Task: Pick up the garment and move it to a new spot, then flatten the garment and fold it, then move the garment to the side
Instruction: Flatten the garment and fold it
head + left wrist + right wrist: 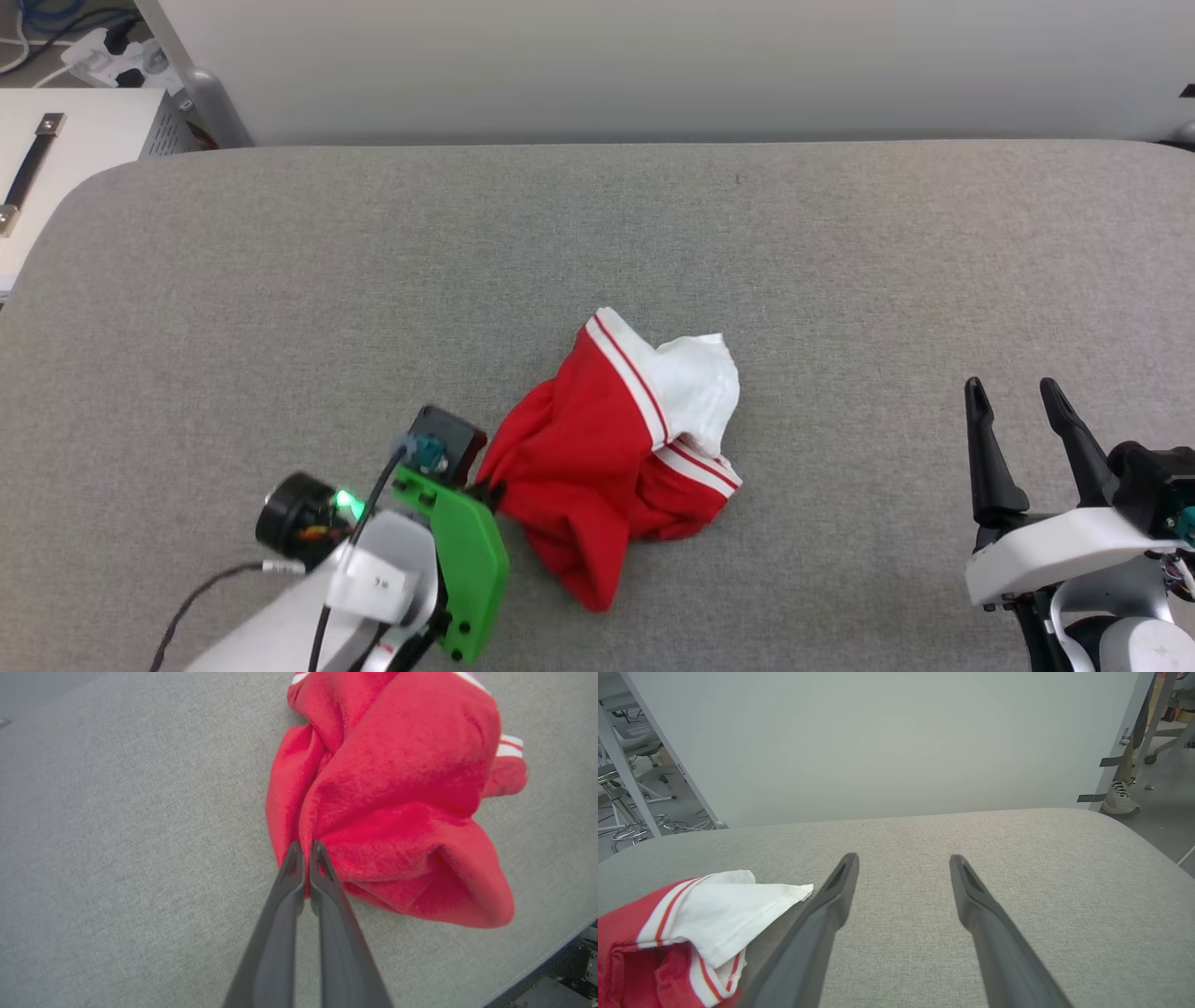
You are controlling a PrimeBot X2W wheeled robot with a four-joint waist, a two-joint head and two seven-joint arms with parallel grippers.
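Left gripper (306, 847) pinching the crumpled garment (597, 457) on the grey bench (373, 261)

The garment lies bunched in a heap about midway between the bench's left and right ends, nearer the front edge than the back edge, with its red body to the left and front, a white sleeve (695, 387) folded on top toward the back, and white bands with red stripes running across it. The left gripper's two dark fingers are pressed together, clamped on a fold of red cloth at the heap's left side. The right gripper (1011, 385) is near the bench's right end, its fingers spread apart over bare fabric and not touching the garment. A small white label (381, 583) on the left arm carries dark marks too small to read
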